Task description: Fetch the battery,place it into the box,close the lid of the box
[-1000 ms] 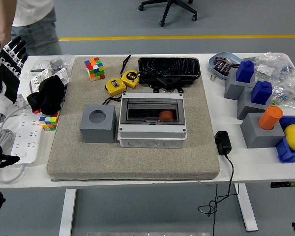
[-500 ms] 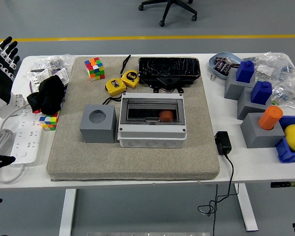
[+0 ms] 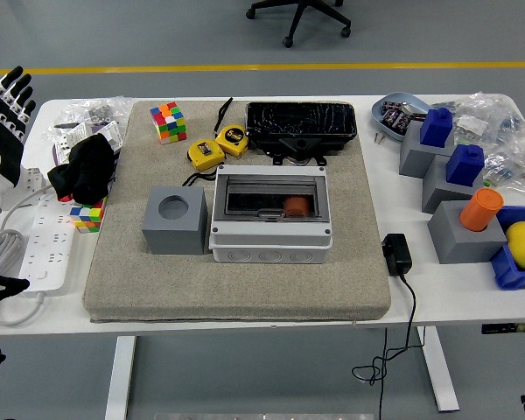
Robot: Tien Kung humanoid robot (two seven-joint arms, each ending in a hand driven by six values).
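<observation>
At the table's left edge, the left hand (image 3: 3, 109) hangs raised, fingers spread, holding nothing.

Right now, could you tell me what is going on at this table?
Nothing is being handled at this moment. The robot's left hand is raised at the left edge, fingers spread and empty, well away from the box. The box sits mid-mat with its see-through lid down, and an orange battery shows inside it. The grey block with the round hole beside it is empty. Only a fingertip of the right hand is in view.
</observation>
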